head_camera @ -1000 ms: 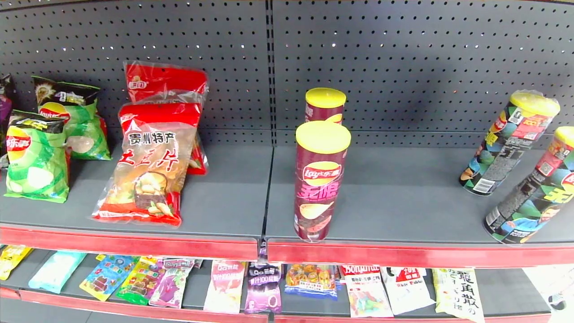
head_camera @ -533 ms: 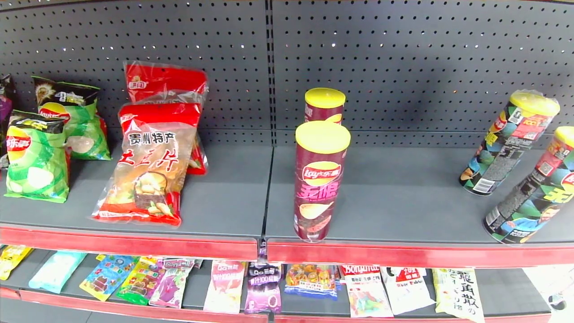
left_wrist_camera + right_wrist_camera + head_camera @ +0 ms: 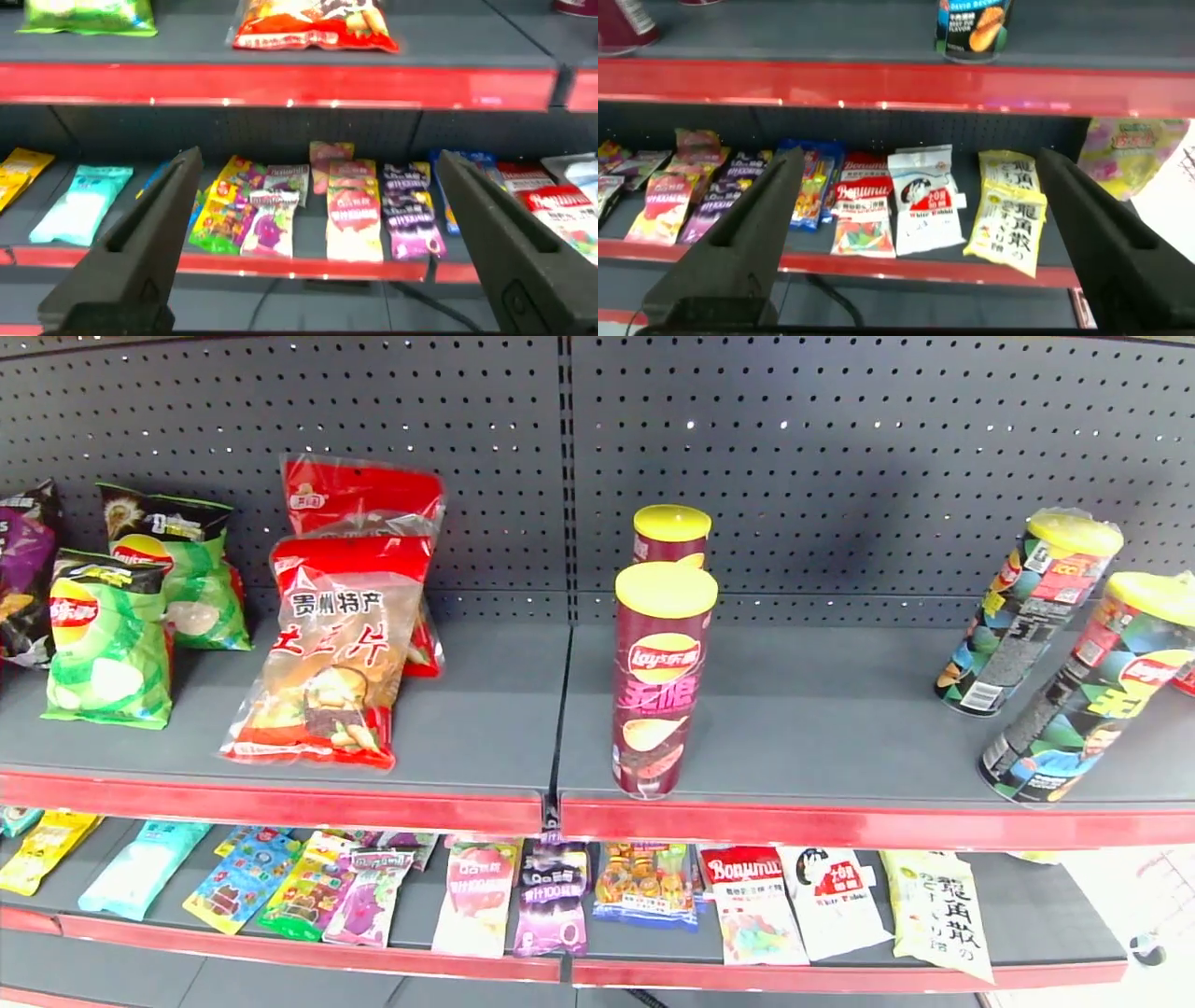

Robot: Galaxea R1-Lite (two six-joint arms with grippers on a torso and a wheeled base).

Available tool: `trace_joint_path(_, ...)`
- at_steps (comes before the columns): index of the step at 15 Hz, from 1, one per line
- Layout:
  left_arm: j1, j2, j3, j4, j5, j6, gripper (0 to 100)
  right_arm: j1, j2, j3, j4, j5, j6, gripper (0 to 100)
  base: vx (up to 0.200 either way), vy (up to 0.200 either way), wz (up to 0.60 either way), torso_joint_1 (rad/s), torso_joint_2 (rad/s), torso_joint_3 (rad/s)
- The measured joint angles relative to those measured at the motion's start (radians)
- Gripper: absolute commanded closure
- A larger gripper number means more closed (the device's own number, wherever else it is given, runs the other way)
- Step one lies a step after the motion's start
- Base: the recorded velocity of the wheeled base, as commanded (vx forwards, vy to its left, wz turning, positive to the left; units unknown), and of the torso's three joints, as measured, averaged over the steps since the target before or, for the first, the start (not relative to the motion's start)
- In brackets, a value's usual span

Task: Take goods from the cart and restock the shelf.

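Since the whole head view has shifted, the camera moved; shelved goods did not. Left gripper [image 3: 320, 157]: fingers wide apart, empty, candy packets [image 3: 355, 215] beyond, between them. Right gripper [image 3: 920, 154]: likewise spread, empty, shelf [image 3: 878, 93] just ahead. Restocking likely awaits a pick.

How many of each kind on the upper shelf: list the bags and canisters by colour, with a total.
Green chip bags: 2
Dark purple bag: 1
Red-topped clear bags: 2
Maroon canisters: 2
Multicoloured canisters: 2
Total: 9. The red sliver at the right edge is cut off and not counted.
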Motion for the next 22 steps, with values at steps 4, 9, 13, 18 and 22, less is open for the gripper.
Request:
trace_joint_path(4,0.0,0.0,0.0,0.0,0.0,0.0,0,0.0,0.0,0.0,0.0,0.001,0.003,0,0.0,0.0,-0.45,-0.004,0.0,0.002)
trace_joint_path(9,0.0,0.0,0.0,0.0,0.0,0.0,0,0.0,-0.001,0.0,0.0,0.001,0.004,0,0.0,0.0,0.0,0.0,0.0,0.0)
trace_joint_path(13,0.0,0.0,0.0,0.0,0.0,0.0,0,0.0,-0.001,0.0,0.0,0.001,0.003,0,0.0,-0.15,0.0,0.003,0.0,0.003)
trace_joint_path(18,0.0,0.0,0.0,0.0,0.001,0.0,0,0.0,-0.001,0.0,0.0,0.0,0.002,0,0.0,-0.2,0.0,0.011,0.0,0.003)
trace_joint_path(22,0.0,-0.001,0.0,0.0,0.001,0.0,0,0.0,-0.001,0.0,0.0,0.0,0.002,0,0.0,-0.2,0.0,0.002,0.0,0.004)
